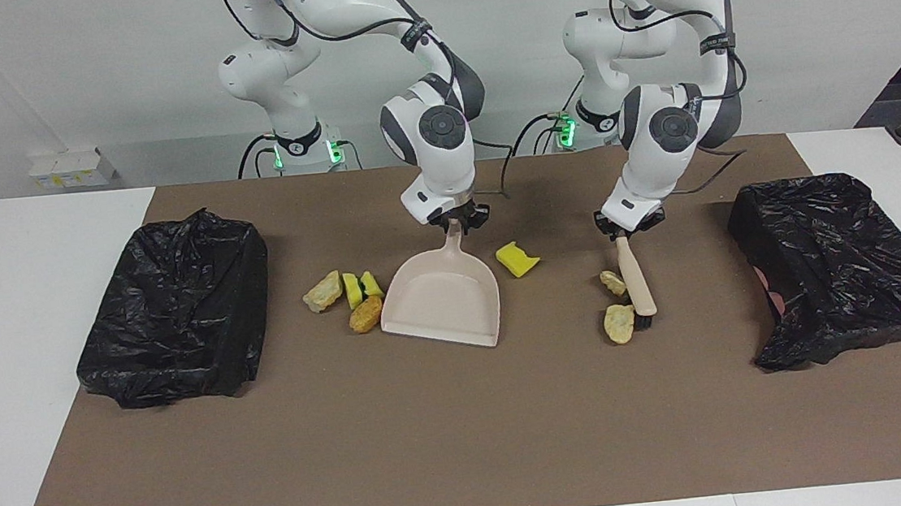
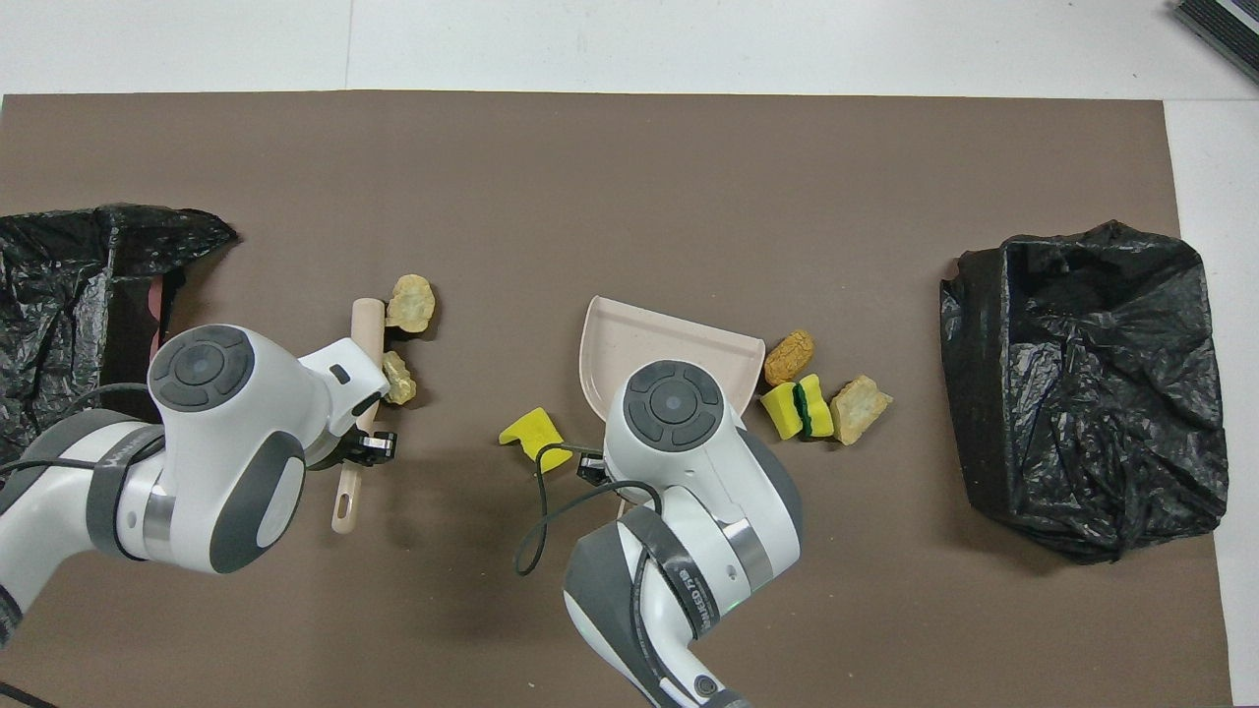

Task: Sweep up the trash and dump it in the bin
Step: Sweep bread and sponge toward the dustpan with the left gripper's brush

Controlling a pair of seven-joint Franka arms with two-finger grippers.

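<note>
Two arms at work over a brown mat (image 1: 466, 431) on the white table (image 1: 24, 323).

Left end effector (image 1: 630, 223): clamped on the handle of a wooden brush (image 1: 636, 286), toward the left arm's end of the table. The brush lies low, head pointing away from the robots, bristles down at the mat. Two pale lumps of trash sit just beside it: one (image 1: 613, 282) against the brush's side, the other (image 1: 620, 323) next to the brush head, farther from the robots.

Right end effector (image 1: 457, 220): down on the handle of the beige dustpan (image 1: 442, 301), fingers drawn in around it (whether the grip is fully tight cannot be told). The pan rests flat on the mat, its mouth facing away from the robots.

Trash near the pan:
- a yellow sponge piece (image 1: 516, 259) beside the pan, toward the left arm's end, apart from it;
- a cluster on the pan's right-arm side: an orange-brown nugget (image 1: 365, 314) touching the pan's edge, a yellow-green sponge piece (image 1: 360, 287) next to it, and a beige lump (image 1: 323, 292) outermost.

Two bins lined with black bags, one at each end of the mat: one (image 1: 174, 310) at the right arm's end, one (image 1: 839, 264) at the left arm's end. None of the trash lies in the pan.
</note>
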